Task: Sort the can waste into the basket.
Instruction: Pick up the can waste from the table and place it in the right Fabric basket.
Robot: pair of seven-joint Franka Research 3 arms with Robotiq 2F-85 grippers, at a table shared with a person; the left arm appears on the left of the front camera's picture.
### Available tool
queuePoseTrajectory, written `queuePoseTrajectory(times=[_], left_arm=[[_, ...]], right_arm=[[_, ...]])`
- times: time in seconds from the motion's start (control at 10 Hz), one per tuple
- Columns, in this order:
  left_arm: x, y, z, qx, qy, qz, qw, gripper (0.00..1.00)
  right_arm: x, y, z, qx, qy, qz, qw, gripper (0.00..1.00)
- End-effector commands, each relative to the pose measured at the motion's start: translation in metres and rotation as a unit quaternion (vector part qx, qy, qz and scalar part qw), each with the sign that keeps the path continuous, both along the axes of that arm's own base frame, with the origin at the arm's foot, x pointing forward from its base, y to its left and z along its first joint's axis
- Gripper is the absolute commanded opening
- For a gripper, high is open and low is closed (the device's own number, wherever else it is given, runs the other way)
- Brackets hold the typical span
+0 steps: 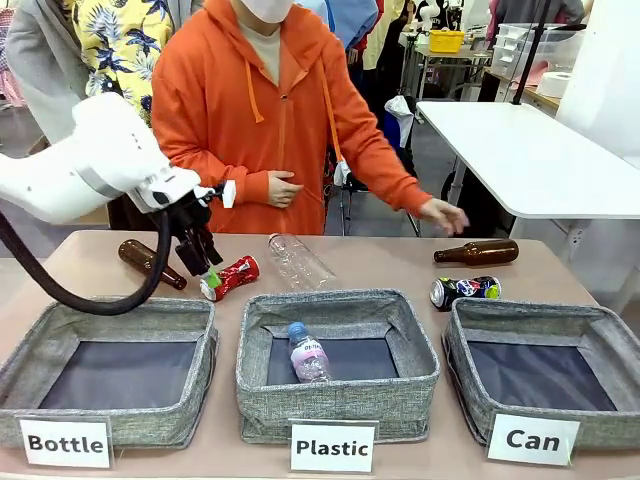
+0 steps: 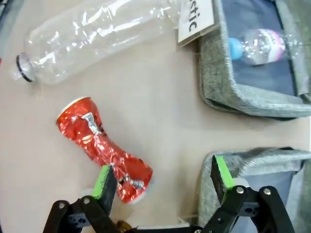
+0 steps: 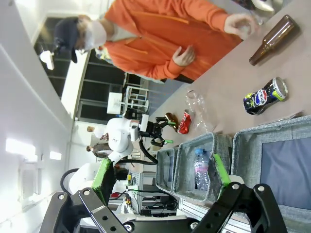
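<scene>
The red crushed can point(image 1: 230, 277) lies on its side on the table, just behind the gap between the "Bottle" basket point(image 1: 120, 315) and the "Plastic" basket point(image 1: 340, 305). The blue-black can point(image 1: 465, 291) lies far to the right, just behind the rim of the "Can" basket point(image 1: 540, 318), which holds nothing yet. We judge neither can is sorted.

Our left gripper point(image 1: 203, 262) hangs over the red can's near end, jaws spread wide and holding nothing. In the left wrist view one green pad point(image 2: 103, 179) sits at that end of the can while the other stands above the corner of the "Bottle" basket. The can lies skewed to the jaws, so we would probably need to shift and turn before closing. Our right gripper point(image 3: 162, 171) is also fully open and empty, high above the right side of the table.

Room is tight near the red can, with a clear plastic bottle point(image 1: 298, 260) close to its right and a brown bottle point(image 1: 150, 262) to its left. The carry to the "Can" basket crosses the whole table, and the person's hand point(image 1: 443, 213) hovers near the other brown bottle point(image 1: 477, 252) at the far right.
</scene>
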State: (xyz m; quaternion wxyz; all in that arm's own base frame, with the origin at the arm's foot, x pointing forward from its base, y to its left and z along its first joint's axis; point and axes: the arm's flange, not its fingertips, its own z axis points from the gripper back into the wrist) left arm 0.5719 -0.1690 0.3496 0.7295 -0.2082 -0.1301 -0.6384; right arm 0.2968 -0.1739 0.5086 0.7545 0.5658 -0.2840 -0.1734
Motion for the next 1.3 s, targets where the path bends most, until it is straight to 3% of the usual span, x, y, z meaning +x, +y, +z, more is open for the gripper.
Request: queuePoseTrajectory(times=[0.0,0.2,0.6,0.8,0.9,1.0,1.1,1.2], left_arm=[[0.019,-0.006,-0.01,-0.015,-0.056,0.037,0.998,1.0],[0.038,-0.012,-0.025,-0.009,-0.092,0.096,0.991,1.0],[0.055,-0.021,-0.047,0.067,-0.043,0.127,0.989,1.0],[0.057,-0.022,-0.052,0.076,-0.038,0.131,0.988,1.0],[0.057,-0.021,-0.051,0.076,-0.045,0.138,0.986,0.4],[0.057,-0.019,-0.05,0.073,-0.045,0.139,0.987,0.4],[0.056,-0.017,-0.048,0.073,-0.045,0.139,0.987,0.0],[0.055,-0.014,-0.045,0.075,-0.047,0.136,0.987,0.35]], right_arm=[[0.003,-0.001,0.002,0.002,-0.019,-0.001,1.0,1.0],[0.003,-0.001,0.002,0.002,-0.019,-0.001,1.0,1.0],[0.003,-0.001,0.002,0.002,-0.019,-0.001,1.0,1.0],[0.003,-0.001,0.002,0.002,-0.019,-0.001,1.0,1.0],[0.003,-0.001,0.002,0.002,-0.019,-0.001,1.0,1.0],[0.003,-0.001,0.002,0.002,-0.019,-0.001,1.0,1.0],[0.003,-0.001,0.002,0.002,-0.019,-0.001,1.0,1.0],[0.003,-0.001,0.002,0.002,-0.019,-0.001,1.0,1.0]])
